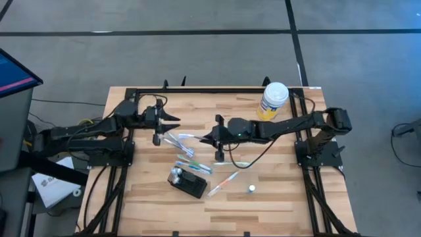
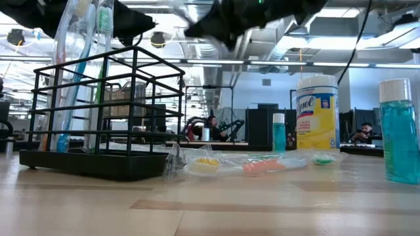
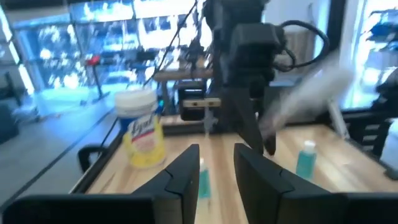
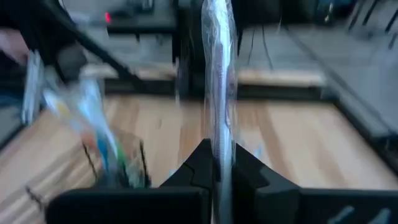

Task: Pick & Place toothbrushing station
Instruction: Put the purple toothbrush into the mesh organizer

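so my right gripper (image 4: 217, 163) is pinched tight on a wrapped toothbrush (image 4: 217, 74), holding it out to the left over the middle of the table (image 1: 276, 197). in the right wrist view the clear wrapper runs straight up out of the fingertips. my left gripper (image 3: 216, 163) has its fingers standing a bit apart with nothing between them, hanging over the left-back part of the table.

the toothbrushing station (image 1: 187, 182) is toward the front of the table, a little left of centre. from table height it's a black wire rack (image 2: 98, 111) on a dark base, and there are already a couple of brushes (image 2: 82, 72) standing in it. more wrapped brushes (image 1: 191, 158) are scattered loose between the arms and the rack.

my guess at what could bite me: the grip is on slippery film low on the brush, so the thing could swivel or slide as i swing it over. the rack's openings look narrow and partly taken, so a tilted brush might catch on a wire or knock the ones already in. the rack looks light too, so a bump could shove it. the lysol canister (image 1: 272, 100) and the blue bottle (image 2: 398, 131) don't look like they're in the way.
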### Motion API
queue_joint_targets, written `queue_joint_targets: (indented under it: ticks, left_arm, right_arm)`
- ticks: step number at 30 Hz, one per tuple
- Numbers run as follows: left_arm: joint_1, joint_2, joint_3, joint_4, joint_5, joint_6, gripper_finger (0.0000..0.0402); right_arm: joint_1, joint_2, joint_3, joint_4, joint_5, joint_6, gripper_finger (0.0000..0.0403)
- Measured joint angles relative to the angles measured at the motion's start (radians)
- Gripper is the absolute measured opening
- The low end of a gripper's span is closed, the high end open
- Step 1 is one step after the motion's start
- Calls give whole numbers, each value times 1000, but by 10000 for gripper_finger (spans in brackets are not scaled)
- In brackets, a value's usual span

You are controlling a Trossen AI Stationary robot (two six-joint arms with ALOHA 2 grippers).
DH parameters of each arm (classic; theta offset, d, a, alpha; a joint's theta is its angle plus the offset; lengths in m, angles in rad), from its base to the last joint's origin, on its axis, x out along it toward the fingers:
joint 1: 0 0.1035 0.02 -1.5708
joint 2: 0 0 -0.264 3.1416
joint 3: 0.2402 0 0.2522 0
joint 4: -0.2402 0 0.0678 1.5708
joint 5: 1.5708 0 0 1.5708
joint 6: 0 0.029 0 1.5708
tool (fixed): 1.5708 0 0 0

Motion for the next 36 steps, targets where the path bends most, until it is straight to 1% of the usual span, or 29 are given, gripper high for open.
queue_joint_targets:
  ticks: [2, 8, 13, 18, 23, 27, 29, 32, 36]
  left_arm:
    - [-2, 13, -30, 87, 34, -23, 99]
    - [-14, 73, -84, 343, 86, -92, 110]
    - [-41, 142, -93, 445, 92, -99, 122]
    - [-84, 226, -92, 589, 92, -100, 139]
    - [-104, 288, -92, 696, 87, -100, 156]
    - [-122, 319, -92, 744, 79, -93, 164]
    - [-128, 331, -92, 760, 71, -78, 165]
    - [-142, 346, -92, 776, 17, -66, 163]
    - [-158, 371, -92, 856, 10, -64, 159]
  right_arm:
    - [-1, -5, 1, 33, -3, -2, 13]
    - [0, -11, 0, 82, -25, -16, 13]
    - [5, -11, 0, 97, -25, -17, 13]
    - [3, -10, 0, 111, -25, -20, 13]
    - [3, -10, 0, 110, -25, -19, 13]
    - [3, -10, 0, 110, -25, -19, 14]
    - [3, -10, 0, 110, -25, -19, 14]
    - [3, -10, 0, 109, -25, -19, 14]
    - [3, -10, 0, 109, -25, -17, 14]
